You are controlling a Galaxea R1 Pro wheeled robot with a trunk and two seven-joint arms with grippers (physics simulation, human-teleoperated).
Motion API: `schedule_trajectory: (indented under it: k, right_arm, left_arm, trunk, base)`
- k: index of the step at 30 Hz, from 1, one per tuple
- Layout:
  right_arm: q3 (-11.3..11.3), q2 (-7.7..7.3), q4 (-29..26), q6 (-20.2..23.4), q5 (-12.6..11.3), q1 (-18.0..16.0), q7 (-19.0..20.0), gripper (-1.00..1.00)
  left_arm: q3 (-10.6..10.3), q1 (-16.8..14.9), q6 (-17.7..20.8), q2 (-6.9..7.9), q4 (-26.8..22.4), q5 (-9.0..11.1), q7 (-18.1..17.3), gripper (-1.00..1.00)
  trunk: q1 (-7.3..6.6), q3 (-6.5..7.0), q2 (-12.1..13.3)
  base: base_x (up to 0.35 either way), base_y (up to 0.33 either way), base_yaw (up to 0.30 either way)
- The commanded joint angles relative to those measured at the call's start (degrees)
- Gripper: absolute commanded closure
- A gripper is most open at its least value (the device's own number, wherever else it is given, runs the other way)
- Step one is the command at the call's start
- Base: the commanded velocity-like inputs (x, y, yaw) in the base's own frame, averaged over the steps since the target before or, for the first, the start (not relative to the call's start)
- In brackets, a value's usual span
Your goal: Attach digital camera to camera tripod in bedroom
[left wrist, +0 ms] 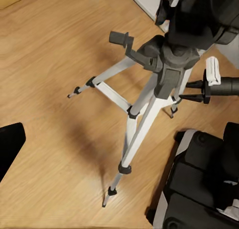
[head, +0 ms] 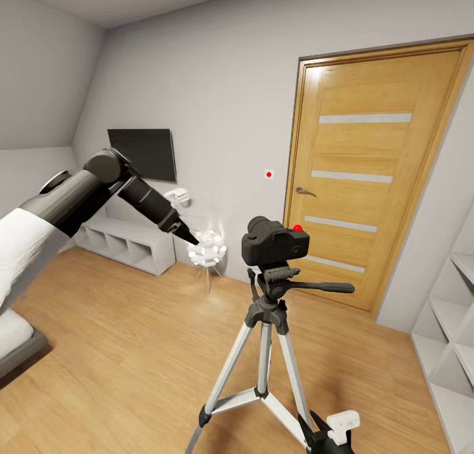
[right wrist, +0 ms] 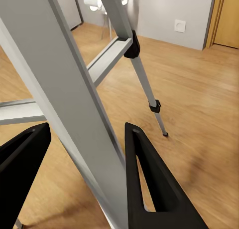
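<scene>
— Right gripper [right wrist: 84,174], what's your state?
— Fingers spread wide, one silver leg of the camera tripod [head: 266,348] passing between them, low near the wood floor [head: 131,335].
— And the digital camera [head: 275,242]?
— Seated on the tripod's head, before the oak door [head: 368,170]. Left gripper: open and empty.

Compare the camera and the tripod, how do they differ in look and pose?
The camera is a chunky black body with a red dot on top; the tripod is tall and thin, with silver-grey legs and black clamps. The camera sits up on the tripod's head, off the floor; the tripod stands on the wood floor with its legs spread. They share black parts and stand together by the door.
</scene>
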Motion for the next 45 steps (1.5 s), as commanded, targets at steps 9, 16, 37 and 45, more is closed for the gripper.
schedule_trajectory:
  k: [9, 16, 37, 45]
  right_arm:
    - [-0.36, 0.05, 0.92, 0.19, 2.69, -0.01, -0.44, 1.0]
    - [-0.36, 0.05, 0.92, 0.13, 2.68, 0.0, -0.44, 1.0]
    - [-0.33, 0.05, 0.92, 0.05, 2.7, -0.01, -0.44, 1.0]
    - [-0.33, 0.05, 0.92, 0.04, 2.72, -0.01, -0.44, 1.0]
  left_arm:
    - [-0.42, 0.42, 0.6, 4.9, 0.21, -0.26, -0.41, -1.0]
    - [-1.53, 6.02, 0.6, 4.04, 17.34, -0.25, 0.24, -1.0]
    - [-0.57, 19.0, -28.62, -3.5, 52.97, 25.04, 58.34, -1.0]
    - [-0.55, 24.91, -35.4, -6.23, 53.55, 28.75, 67.1, -1.0]
  trunk:
    - [0.04, -0.04, -0.01]
    - [0.04, -0.04, -0.01]
    - [0.04, -0.04, -0.01]
    - [0.04, -0.04, -0.01]
  base:
    - [0.0, 0.0, 0.0]
    - [0.0, 0.0, 0.0]
    - [0.0, 0.0, 0.0]
    - [0.0, 0.0, 0.0]
